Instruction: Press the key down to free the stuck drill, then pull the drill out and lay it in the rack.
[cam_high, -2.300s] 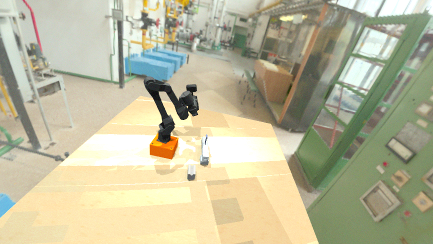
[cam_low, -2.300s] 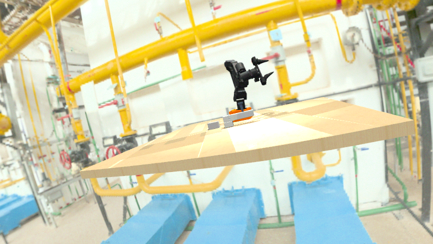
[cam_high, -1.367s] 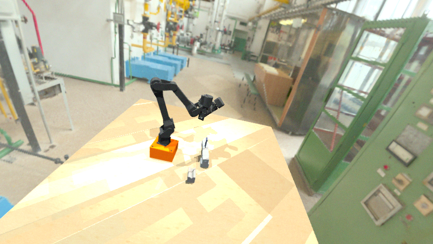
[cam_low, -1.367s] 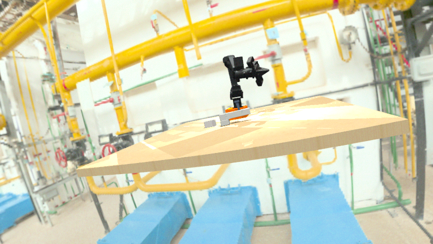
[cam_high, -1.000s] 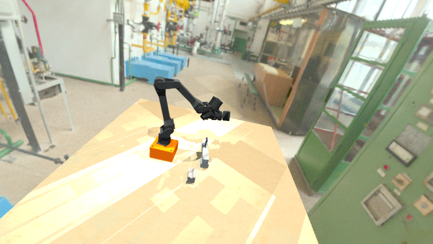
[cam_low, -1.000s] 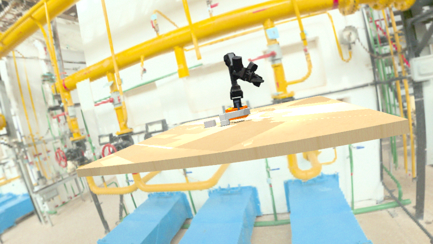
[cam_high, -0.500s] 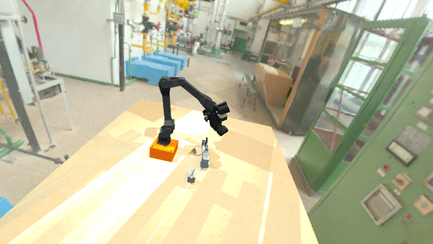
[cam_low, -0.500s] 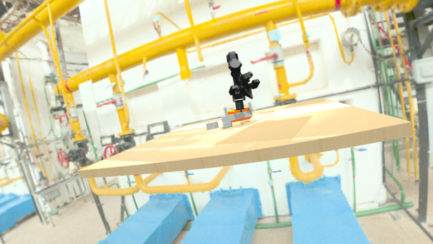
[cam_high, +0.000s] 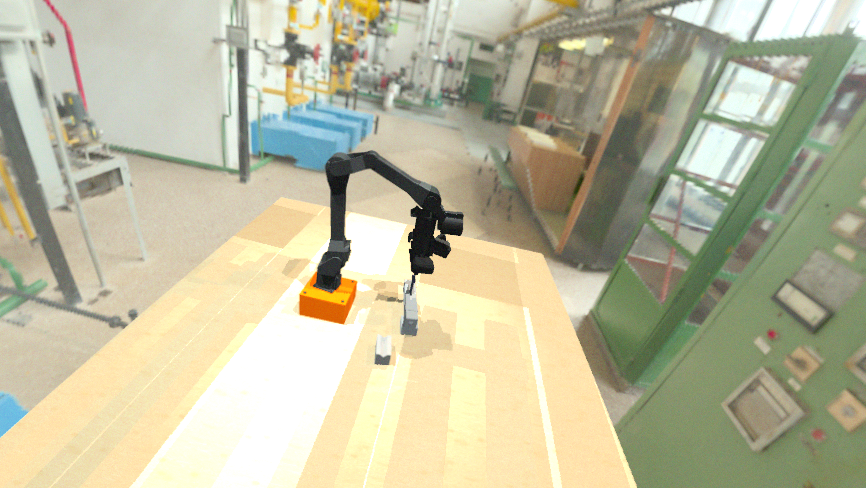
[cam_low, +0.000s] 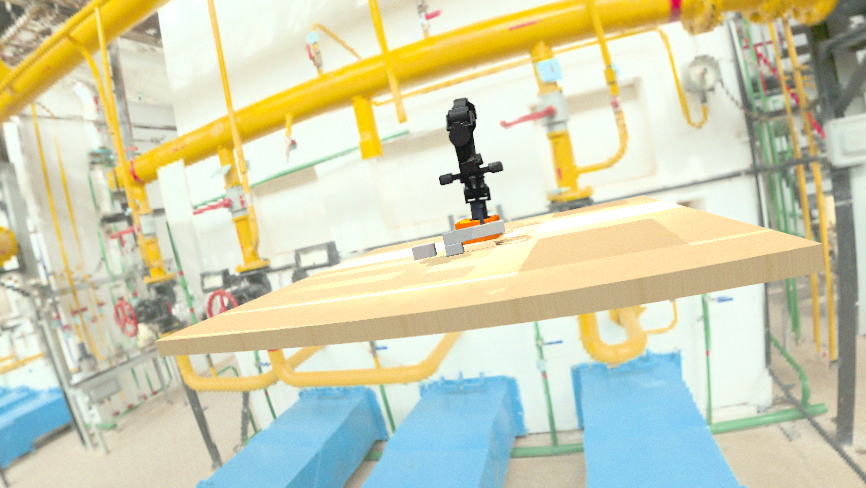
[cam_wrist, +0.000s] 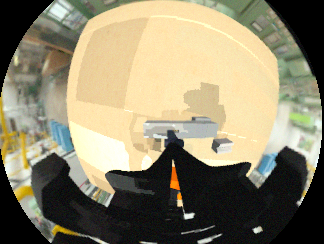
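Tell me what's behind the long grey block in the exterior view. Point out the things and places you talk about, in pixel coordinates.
Behind the long grey block (cam_high: 410, 312) (cam_low: 472, 232) (cam_wrist: 187, 130), the orange base (cam_high: 324, 304) (cam_low: 463, 223) shows along its top and lower edge. The block covers the middle of that face; whatever is there can't be seen.

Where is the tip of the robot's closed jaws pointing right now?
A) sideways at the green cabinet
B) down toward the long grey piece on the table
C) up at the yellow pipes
B: the jaws hang downward, with the long grey piece beneath them.
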